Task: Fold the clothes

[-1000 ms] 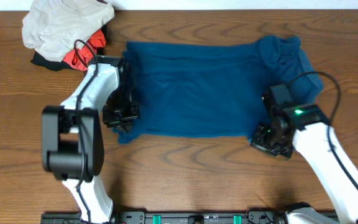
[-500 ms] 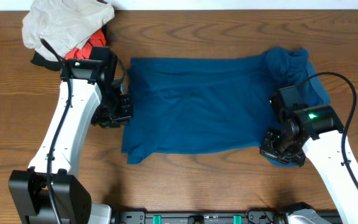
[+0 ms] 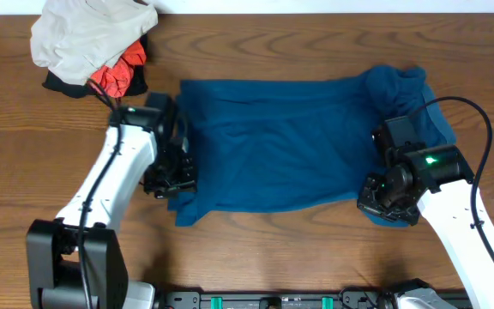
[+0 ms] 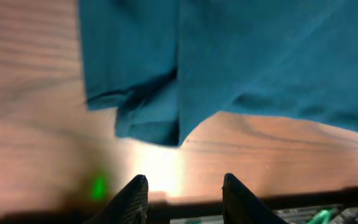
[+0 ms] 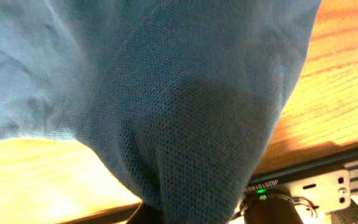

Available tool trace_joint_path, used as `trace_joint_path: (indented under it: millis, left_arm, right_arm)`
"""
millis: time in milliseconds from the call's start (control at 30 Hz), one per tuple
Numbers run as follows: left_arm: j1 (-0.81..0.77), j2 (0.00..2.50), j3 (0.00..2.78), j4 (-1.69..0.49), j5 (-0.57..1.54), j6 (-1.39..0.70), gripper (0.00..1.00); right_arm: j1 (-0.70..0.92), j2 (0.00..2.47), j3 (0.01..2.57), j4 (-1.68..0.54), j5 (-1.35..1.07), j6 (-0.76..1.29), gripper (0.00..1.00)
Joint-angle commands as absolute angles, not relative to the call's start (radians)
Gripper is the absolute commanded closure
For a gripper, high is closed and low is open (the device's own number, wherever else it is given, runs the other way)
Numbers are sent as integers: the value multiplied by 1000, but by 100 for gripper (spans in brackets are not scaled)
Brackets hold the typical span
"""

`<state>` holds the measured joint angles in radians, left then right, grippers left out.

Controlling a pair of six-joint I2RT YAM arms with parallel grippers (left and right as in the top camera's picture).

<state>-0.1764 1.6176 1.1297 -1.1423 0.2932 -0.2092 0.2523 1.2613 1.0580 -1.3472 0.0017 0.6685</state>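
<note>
Aiming at the shirt (image 3: 273, 146) corner: lower left claw (image 4: 185, 183), parted and empty over worktop (image 4: 36, 93); right claw (image 3: 384, 202) clamped, apparently on cloth.

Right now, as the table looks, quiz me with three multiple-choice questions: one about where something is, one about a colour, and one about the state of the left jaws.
1. Where is the pile of spare garments?
A. At the far left corner of the table
B. At the near right corner
C. Hanging off the near edge

2. What colour is the spread-out shirt?
A. Red
B. Teal-blue
C. White

3. How do the left jaws stand?
A. Shut on the pile
B. Shut on the shirt
C. Open, with nothing between them

Answers:
1 A: the overhead view shows the pile at the far left corner.
2 B: the cloth is teal-blue in all three views.
3 C: the left wrist view shows them apart, with only bare wood between them.
</note>
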Motion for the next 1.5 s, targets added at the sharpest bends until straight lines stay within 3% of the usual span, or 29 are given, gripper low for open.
trace_joint_path:
  millis: [0, 933, 1000, 1267, 1467]
  left_arm:
    - [-203, 1624, 1079, -1103, 306, -235, 60]
    - [-209, 1763, 950, -962, 303, -233, 61]
    - [-209, 1770, 950, -959, 304, -233, 64]
    - [-209, 1793, 950, -950, 304, -229, 94]
    - [-209, 1779, 961, -986, 303, -229, 94]
  right_arm:
    - [249, 1256, 1058, -1346, 26, 657, 99]
    - [249, 1256, 1058, -1342, 26, 657, 99]
    - [249, 1256, 1058, -1342, 26, 657, 99]
    - [249, 1256, 1058, -1343, 26, 657, 99]
    - [249, 1256, 1058, -1350, 25, 651, 99]
